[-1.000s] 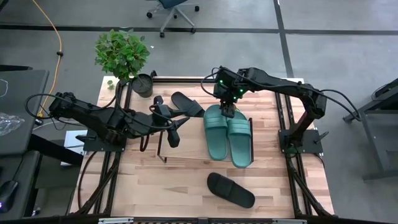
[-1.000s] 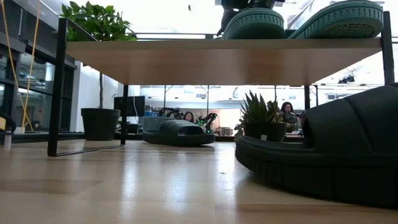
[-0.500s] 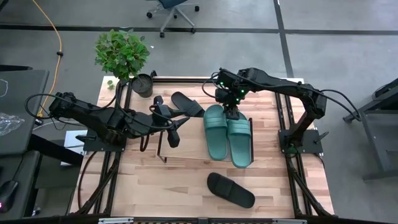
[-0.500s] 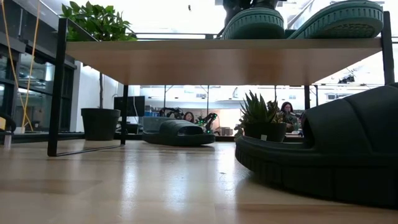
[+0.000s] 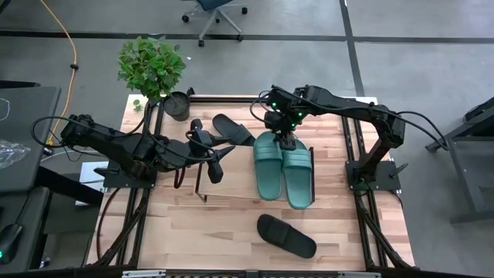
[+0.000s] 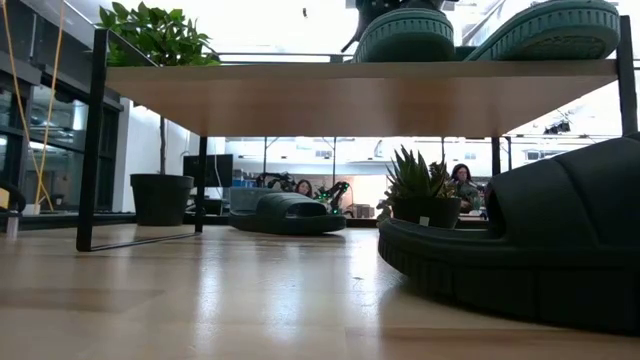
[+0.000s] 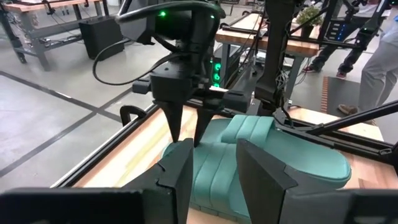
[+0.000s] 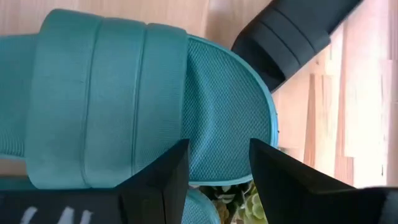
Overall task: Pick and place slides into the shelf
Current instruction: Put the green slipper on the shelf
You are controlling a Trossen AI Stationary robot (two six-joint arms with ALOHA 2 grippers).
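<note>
Two teal slides [image 5: 268, 164] [image 5: 298, 176] lie side by side, soles down, on the shelf [image 5: 231, 174], whose plank top spans the low view [image 6: 360, 95]. One black slide [image 5: 232, 128] rests on the table past the shelf's far side. The other black slide [image 5: 286, 236] rests near the table's near edge. My right gripper [image 5: 284, 140] [image 8: 214, 180] is open and points down over the far end of the left teal slide [image 8: 217, 106]. My left gripper [image 5: 215, 164] [image 7: 214, 174] is open and waits over the shelf's left part, facing the teal slides. My right gripper comes from above over the far end of the left teal slide [image 7: 214, 155]. Its fingertips show just above my left fingers in the left wrist view, but I cannot tell whether they touch the slide. The slide lies flat on the shelf.
A leafy potted plant [image 5: 152, 66] stands at the table's far left corner. A small succulent [image 6: 420, 185] shows beyond the shelf in the low view. Black frame rails [image 5: 356, 154] run along the table's sides. Bare wood lies between the shelf and the near black slide.
My right gripper has drifted slightly toward the table's near edge, staying over the teal slides' far ends. Nothing else has visibly moved.
</note>
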